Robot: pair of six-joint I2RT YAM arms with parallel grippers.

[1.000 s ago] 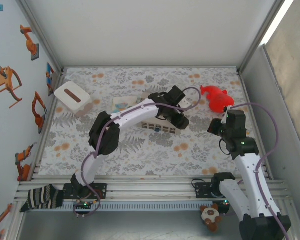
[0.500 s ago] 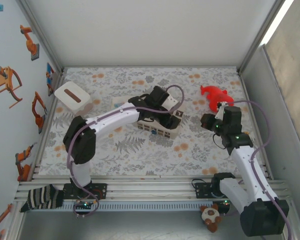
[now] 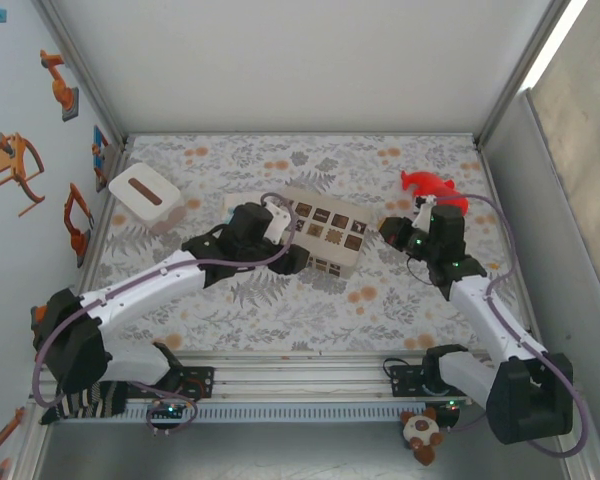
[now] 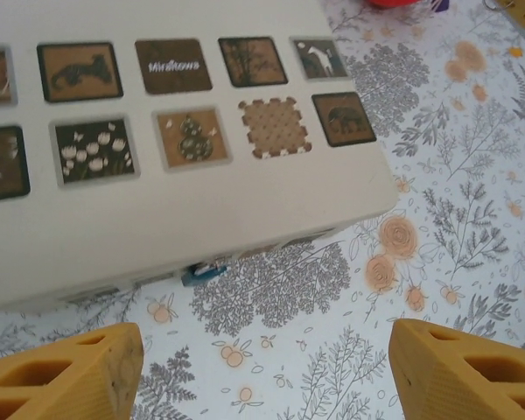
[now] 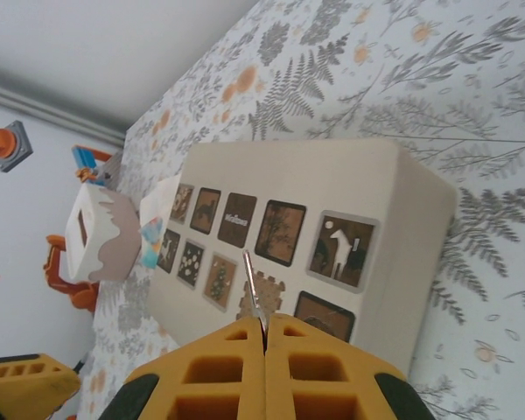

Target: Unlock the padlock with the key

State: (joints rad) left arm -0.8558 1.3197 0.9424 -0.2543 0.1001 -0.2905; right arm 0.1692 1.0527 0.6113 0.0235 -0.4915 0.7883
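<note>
From overhead I count 2 arms on the floral mat (image 3: 280,300). There is 1 beige box (image 3: 325,235) at its centre, 1 red plastic toy (image 3: 435,192) at the box's 2 o'clock and 1 white tissue box (image 3: 145,197) at its 10 o'clock. The left gripper (image 3: 288,258) sits at the box's 8 o'clock and the right gripper (image 3: 392,232) at its 3 o'clock. From up there I cannot tell how either pair of jaws stands.

My right wrist camera settles one: the right gripper's 2 yellow fingers (image 5: 324,367) are pressed together on 1 thin metal key (image 5: 253,289), its blade pointing to 12 o'clock over the box lid.

My left wrist camera shows the left gripper spread wide and holding nothing, above the mat just off the box's edge. It also gives me 10 picture tiles (image 4: 191,138) on the lid, in 2 rows of 5. There is 1 small blue item (image 4: 201,273) tucked under the box's near edge, and I cannot tell what it is.
</note>
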